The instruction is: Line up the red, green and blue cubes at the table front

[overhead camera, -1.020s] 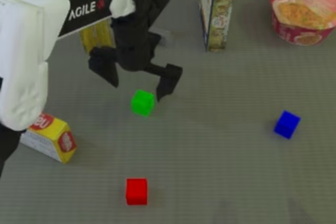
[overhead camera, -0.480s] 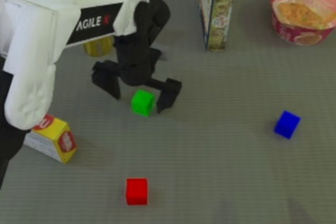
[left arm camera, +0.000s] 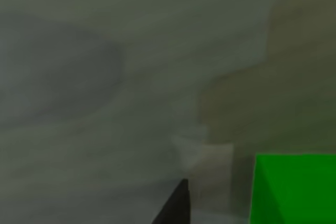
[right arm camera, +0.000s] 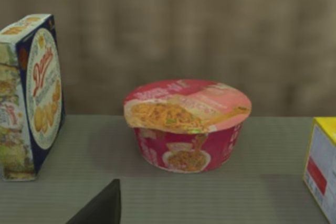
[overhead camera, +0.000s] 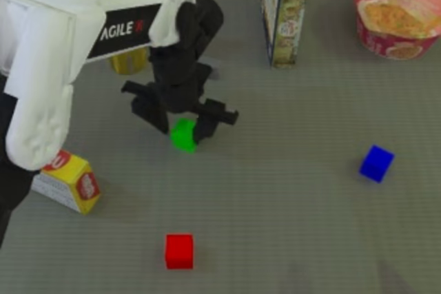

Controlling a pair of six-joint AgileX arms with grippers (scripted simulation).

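The left wrist view looks closely at the grey-olive bench (left arm camera: pixel 105 77), which fills nearly the whole frame as a soft, blurred surface with darker and lighter patches. A browner patch lies over part of it, its nature unclear. The green cube (left arm camera: pixel 294 190) sits at one corner of the frame, cut off by the edges, so only part of it shows: a bright front face and a slightly darker side face meeting at a slanting edge. A black, pointed finger (left arm camera: pixel 173 208) of the left claw pokes into the frame beside the cube, with a strip of bench between the two. No second finger is visible here.
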